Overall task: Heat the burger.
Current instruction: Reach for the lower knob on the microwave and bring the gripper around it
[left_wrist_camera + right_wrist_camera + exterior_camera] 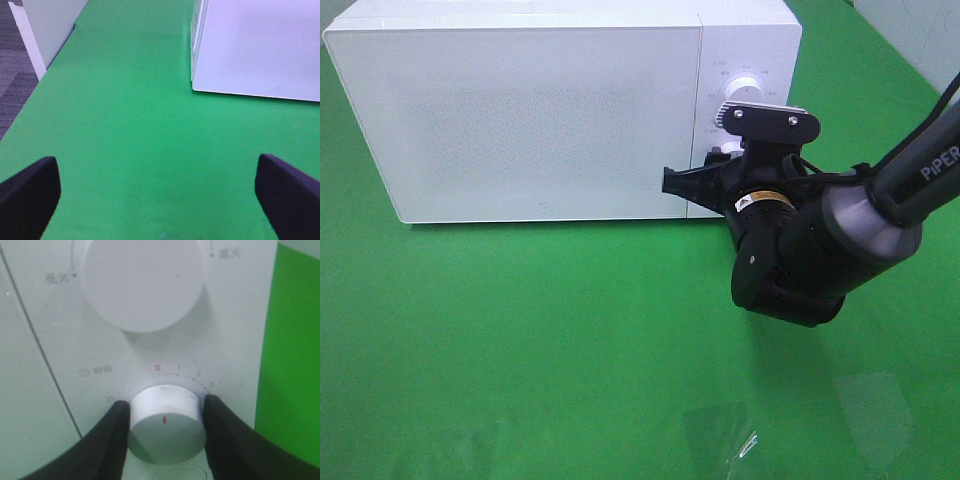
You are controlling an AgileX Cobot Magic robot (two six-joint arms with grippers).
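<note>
**Right hand clamped on the microwave's knob**

From above, the white microwave (520,110) sits at the far edge of the green tabletop (520,340), door shut, with broad room in front. The right hand (718,170) is at its control panel.

Left wrist view: the left hand (157,195) is spread wide over the tabletop, holding nothing.

Right wrist view: the fingers (112,440) pinch the lower knob (166,427) from both sides.

The burger is hidden in every view.

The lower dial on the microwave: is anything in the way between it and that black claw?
Nothing visible stands between them. The right gripper has its two fingers pressed against opposite sides of the lower dial, with no gap showing. The microwave door beside it is shut.
</note>
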